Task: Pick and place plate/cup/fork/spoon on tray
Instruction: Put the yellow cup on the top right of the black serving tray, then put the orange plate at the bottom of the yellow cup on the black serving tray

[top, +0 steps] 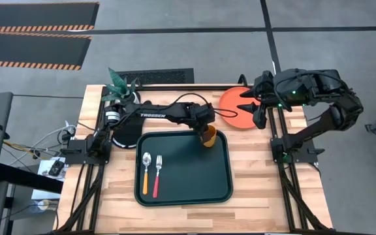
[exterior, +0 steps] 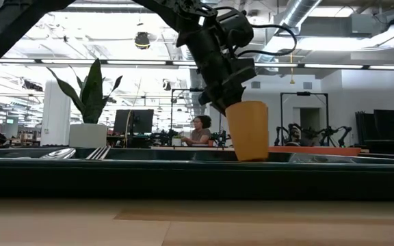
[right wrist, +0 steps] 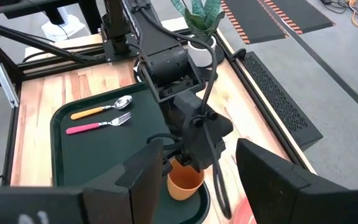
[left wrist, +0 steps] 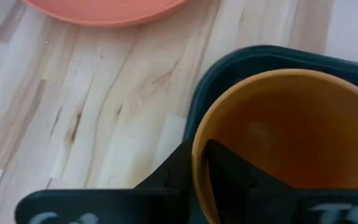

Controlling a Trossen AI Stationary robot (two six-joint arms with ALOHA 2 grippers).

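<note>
The orange cup [top: 209,136] is at the far right corner of the dark tray [top: 181,189], with my left gripper [top: 205,128] shut on its rim. In the low view the cup [exterior: 250,130] stands slightly tilted, its base down at the level of the tray's rim [exterior: 183,160]. The orange-handled spoon [top: 145,172] and the red-handled fork [top: 157,173] lie side by side on the tray's left part. The orange-red plate [top: 235,108] lies on the table beyond the tray's far right corner. My right gripper [top: 252,112] is open above the plate's right part. My left gripper holds the cup by its rim [left wrist: 197,155] on the side toward the table's far edge, one finger [left wrist: 225,171] inside the cup and one [left wrist: 174,177] outside. The fingers slant down from the far left. Whether the cup's base rests on the tray, I cannot tell.
A white pot with a green plant [top: 120,85] stands at the table's far left, with a black mat [top: 128,136] beside it, left of the tray. The tray's middle and right part are bare. A person shows in the room behind [exterior: 198,130].
</note>
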